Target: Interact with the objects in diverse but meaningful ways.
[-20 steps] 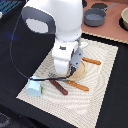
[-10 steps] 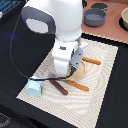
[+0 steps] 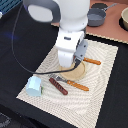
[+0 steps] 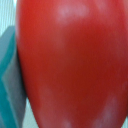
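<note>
The round red tomato (image 4: 70, 60) fills almost the whole wrist view, very close to the camera. A teal-grey surface (image 4: 10, 85) shows beside it. In the exterior view my gripper (image 3: 69, 66) is low over a beige plate (image 3: 78, 73) on the placemat, and the hand hides its fingers and the tomato. The dark brown sausage (image 3: 58, 86) lies on the mat in front of the plate. The light blue cup (image 3: 34, 86) stands near the mat's corner at the exterior view's left. The white elongated piece is not in view.
An orange-handled fork (image 3: 75, 83) lies beside the sausage and an orange-handled knife (image 3: 91, 61) lies beyond the plate. Grey pots (image 3: 95, 17) and a pinkish board (image 3: 123, 20) sit at the back. The woven placemat (image 3: 100, 95) lies on a black table.
</note>
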Controlling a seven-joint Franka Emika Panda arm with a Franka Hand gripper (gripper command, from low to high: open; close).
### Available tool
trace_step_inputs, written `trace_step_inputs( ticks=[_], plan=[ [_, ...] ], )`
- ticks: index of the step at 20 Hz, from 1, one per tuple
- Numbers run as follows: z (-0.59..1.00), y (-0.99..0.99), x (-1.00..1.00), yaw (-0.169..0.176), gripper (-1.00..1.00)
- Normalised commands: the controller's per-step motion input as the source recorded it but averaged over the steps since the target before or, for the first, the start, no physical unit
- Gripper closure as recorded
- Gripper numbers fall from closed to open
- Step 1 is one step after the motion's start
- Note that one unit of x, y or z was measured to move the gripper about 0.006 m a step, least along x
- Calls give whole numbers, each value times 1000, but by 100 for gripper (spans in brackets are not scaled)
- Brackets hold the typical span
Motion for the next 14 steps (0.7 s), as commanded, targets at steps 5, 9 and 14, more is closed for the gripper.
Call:
trace_step_inputs(
  ticks=[5, 9, 14],
  plan=[
    [-10, 19, -837, -20, 100],
    [-154, -103, -956, -17, 100],
    [-261, -235, -819, -1, 100]
  ],
)
